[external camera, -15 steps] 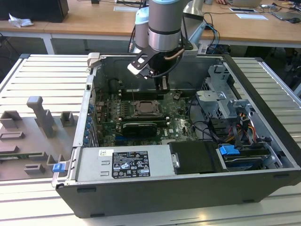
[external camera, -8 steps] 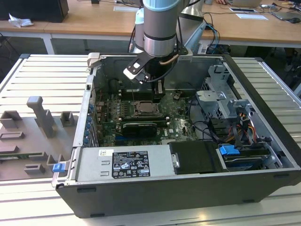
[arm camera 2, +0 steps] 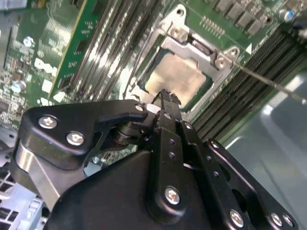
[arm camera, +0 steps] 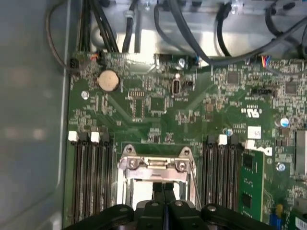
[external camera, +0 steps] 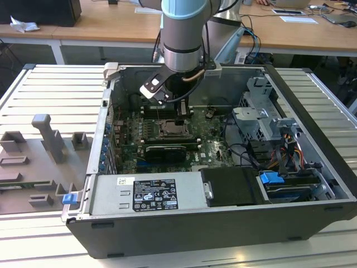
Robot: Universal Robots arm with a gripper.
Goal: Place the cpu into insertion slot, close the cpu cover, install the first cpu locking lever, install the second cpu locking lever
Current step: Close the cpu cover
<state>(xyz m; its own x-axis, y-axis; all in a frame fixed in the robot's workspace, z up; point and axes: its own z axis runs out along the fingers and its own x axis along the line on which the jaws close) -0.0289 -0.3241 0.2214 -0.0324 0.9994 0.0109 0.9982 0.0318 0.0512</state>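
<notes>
The cpu [arm camera 2: 176,78] shows its pale beige face inside the insertion slot [external camera: 170,132] on the green motherboard. The silvery cpu cover [arm camera 2: 199,49] lies flat around it, framing the chip. A thin metal locking lever [arm camera 2: 268,82] sticks out from the cover's corner over the memory slots. My gripper [arm camera 2: 165,96] hovers just over the socket's edge, its black fingers pressed together with nothing between them. In the first wrist view the gripper [arm camera: 163,188] sits above the cover [arm camera: 153,164] and the cpu [arm camera: 139,194]. In the exterior view the gripper [external camera: 182,120] hangs right above the socket.
The open computer case [external camera: 312,100] walls in the board. Long black memory slots [arm camera: 91,177] flank the socket on both sides. A black card [external camera: 164,149] lies in front of the socket. Cables [external camera: 240,151] and a drive cage [external camera: 262,111] fill the exterior view's right.
</notes>
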